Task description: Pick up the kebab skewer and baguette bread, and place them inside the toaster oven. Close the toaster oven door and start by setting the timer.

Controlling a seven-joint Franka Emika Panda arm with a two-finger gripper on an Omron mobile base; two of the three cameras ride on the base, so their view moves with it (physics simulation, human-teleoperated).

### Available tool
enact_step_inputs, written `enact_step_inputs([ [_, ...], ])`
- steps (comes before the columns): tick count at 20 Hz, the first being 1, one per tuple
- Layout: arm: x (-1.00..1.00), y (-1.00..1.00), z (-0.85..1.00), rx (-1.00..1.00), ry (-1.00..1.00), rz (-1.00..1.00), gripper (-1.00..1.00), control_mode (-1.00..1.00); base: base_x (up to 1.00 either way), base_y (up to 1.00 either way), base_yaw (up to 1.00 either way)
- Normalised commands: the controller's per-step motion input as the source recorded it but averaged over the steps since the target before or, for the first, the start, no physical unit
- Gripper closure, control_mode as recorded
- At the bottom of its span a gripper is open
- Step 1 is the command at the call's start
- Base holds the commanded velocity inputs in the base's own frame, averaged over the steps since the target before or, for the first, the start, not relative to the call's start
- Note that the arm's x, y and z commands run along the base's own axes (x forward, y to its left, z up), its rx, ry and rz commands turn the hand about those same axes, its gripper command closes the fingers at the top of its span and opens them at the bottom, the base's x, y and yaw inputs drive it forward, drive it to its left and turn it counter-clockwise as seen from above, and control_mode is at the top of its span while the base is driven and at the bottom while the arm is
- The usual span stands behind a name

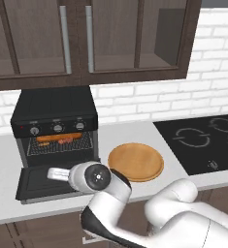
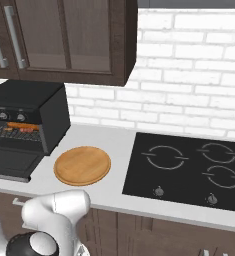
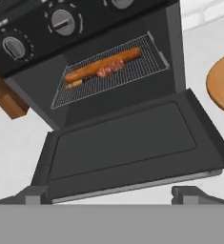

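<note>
The oven (image 1: 55,112) stands at the surface's (image 1: 135,133) back left, its door (image 3: 123,143) dropped flat. A wooden plate (image 1: 136,161) lies beside it. The baguette (image 3: 101,64) and skewer (image 3: 108,70) touch on the rack (image 3: 132,71). The claw (image 3: 111,193) gapes before the door's front edge.
</note>
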Motion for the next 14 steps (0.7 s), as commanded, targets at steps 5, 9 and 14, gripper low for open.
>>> enact_step_inputs([
  [5,-0.86,0.00,-0.04,-0.03,0.00,0.00,-1.00,-1.00,0.00,0.00,0.00],
  [9,-0.10,0.00,-0.17,-0.09,0.00,0.01,-1.00,-1.00,0.00,0.00,0.00],
  [14,0.11,0.08,-0.49,-0.10,0.00,0.14,-1.00,-1.00,0.00,0.00,0.00],
])
